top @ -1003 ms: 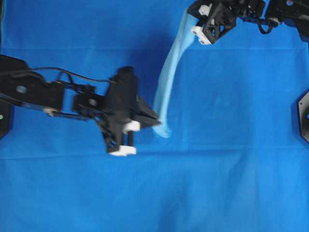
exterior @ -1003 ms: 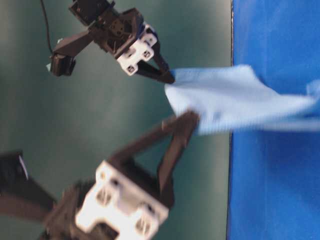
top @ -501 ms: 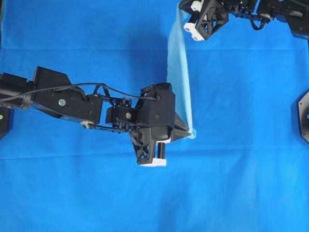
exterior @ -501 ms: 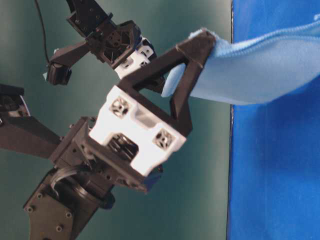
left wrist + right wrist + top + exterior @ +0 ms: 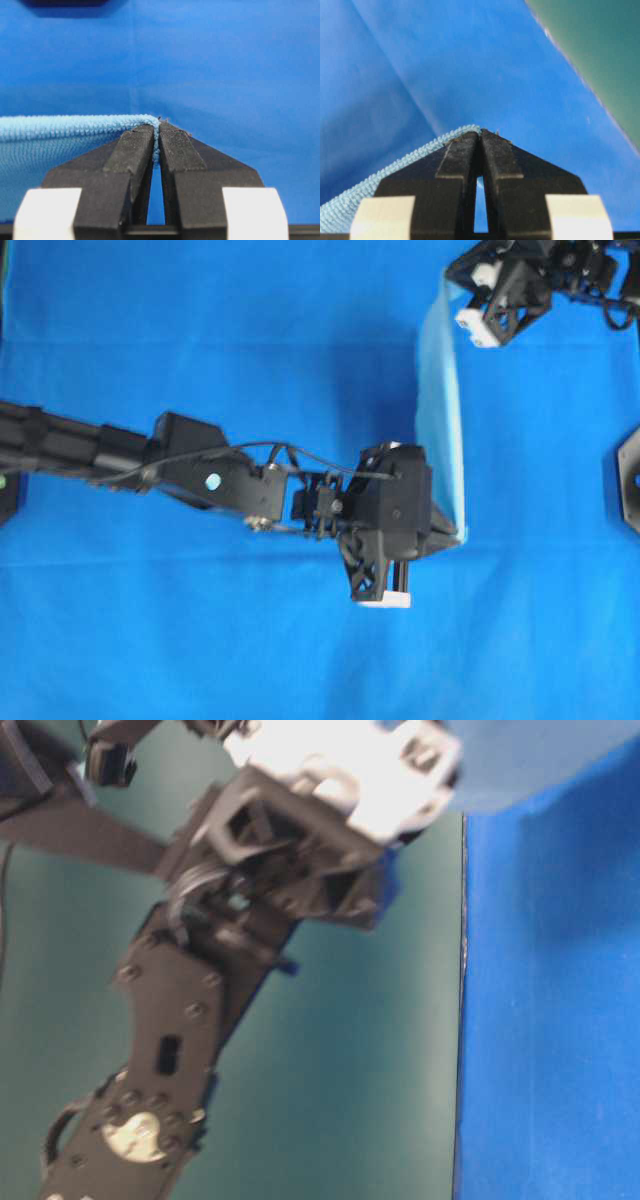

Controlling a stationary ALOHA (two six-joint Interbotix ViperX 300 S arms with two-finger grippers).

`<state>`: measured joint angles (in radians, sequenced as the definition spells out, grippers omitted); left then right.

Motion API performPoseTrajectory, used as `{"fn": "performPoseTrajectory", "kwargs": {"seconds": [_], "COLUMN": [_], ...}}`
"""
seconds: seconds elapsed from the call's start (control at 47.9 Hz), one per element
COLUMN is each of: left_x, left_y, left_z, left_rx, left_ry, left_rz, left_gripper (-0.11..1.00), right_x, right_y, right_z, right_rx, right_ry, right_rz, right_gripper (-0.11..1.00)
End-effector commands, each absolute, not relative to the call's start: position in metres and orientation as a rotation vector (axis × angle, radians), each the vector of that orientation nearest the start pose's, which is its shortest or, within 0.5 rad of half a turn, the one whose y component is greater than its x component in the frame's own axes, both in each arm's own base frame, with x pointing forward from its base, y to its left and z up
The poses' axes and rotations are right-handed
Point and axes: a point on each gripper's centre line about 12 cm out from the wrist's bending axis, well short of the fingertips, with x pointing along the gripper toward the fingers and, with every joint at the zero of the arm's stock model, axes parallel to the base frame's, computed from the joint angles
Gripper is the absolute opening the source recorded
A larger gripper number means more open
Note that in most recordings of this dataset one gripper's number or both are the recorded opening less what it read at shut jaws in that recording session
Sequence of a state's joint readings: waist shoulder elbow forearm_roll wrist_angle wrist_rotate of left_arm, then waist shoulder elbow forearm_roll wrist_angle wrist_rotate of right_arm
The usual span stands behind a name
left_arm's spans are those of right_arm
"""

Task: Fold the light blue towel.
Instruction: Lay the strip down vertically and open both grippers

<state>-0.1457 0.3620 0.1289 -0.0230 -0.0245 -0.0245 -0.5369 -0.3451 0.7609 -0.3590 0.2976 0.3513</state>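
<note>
The light blue towel (image 5: 440, 430) hung stretched in the air between the two grippers, above the royal-blue cloth (image 5: 200, 660) that covered the table, over its right half and reaching toward the far edge. Seen from overhead it showed as a narrow upright band, edge-on. The left gripper (image 5: 455, 536) was clenched on the towel's near corner; in the left wrist view its black fingers (image 5: 134, 150) were pressed together with the hem (image 5: 75, 121) pinched between them and the towel running off to the left. The right gripper (image 5: 447, 278) was clenched on the far corner near the far right corner of the table, its fingers (image 5: 462, 152) closed on the stitched edge. The table-level view was blurred and showed mostly the left arm (image 5: 180, 1050), with a patch of towel at the top right
</note>
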Motion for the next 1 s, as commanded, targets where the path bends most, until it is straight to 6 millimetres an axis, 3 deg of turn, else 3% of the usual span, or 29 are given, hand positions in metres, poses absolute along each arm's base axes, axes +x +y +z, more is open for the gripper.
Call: {"fn": "performPoseTrajectory", "kwargs": {"seconds": [0.0,0.167,0.46,0.585,0.71,0.982], "left_x": [0.526,0.505,0.446,0.428,0.420,0.422], "left_y": [-0.099,-0.099,-0.096,-0.094,-0.092,-0.084], "left_z": [0.207,0.196,0.167,0.159,0.150,0.144], "left_rx": [-0.007,-0.005,-0.062,-0.102,-0.118,-0.119], "left_ry": [0.423,0.437,0.461,0.472,0.494,0.508], "left_rz": [-0.173,-0.179,-0.176,-0.169,-0.162,-0.143], "left_gripper": [0.01,0.01,0.01,0.01,0.02,0.02], "right_x": [0.264,0.287,0.364,0.384,0.390,0.388], "right_y": [-0.178,-0.180,-0.193,-0.193,-0.192,-0.191], "right_z": [0.239,0.219,0.194,0.188,0.186,0.182], "right_rx": [0.163,0.164,0.129,0.121,0.118,0.120], "right_ry": [0.664,0.693,0.691,0.695,0.695,0.710], "right_rz": [-0.635,-0.591,-0.500,-0.479,-0.470,-0.470], "right_gripper": [0.02,0.02,0.02,0.02,0.02,0.02]}}
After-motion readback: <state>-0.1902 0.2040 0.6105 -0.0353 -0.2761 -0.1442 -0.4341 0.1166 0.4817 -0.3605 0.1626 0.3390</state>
